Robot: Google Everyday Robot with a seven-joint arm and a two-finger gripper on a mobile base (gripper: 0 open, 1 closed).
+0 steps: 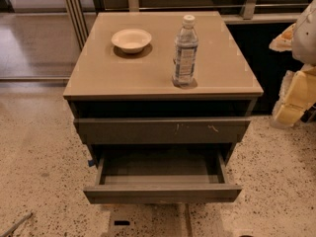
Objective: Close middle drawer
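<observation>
The middle drawer (162,192) is pulled well out of the grey-brown cabinet, low in the camera view. Its plain front panel faces me and its box (160,168) is empty. Above it sits the wider grey drawer front with pale scratch marks (163,130), pushed further in. My gripper (295,100) hangs at the right edge of the view, beside the cabinet's right side at about the height of the tabletop's front edge. It is apart from the drawer and touches nothing I can see.
On the cabinet top (98,78) stand a white bowl (131,39) at the back left and a clear water bottle (185,53) right of centre. Speckled floor (34,157) surrounds the cabinet. A metal post (74,11) and a rail stand behind.
</observation>
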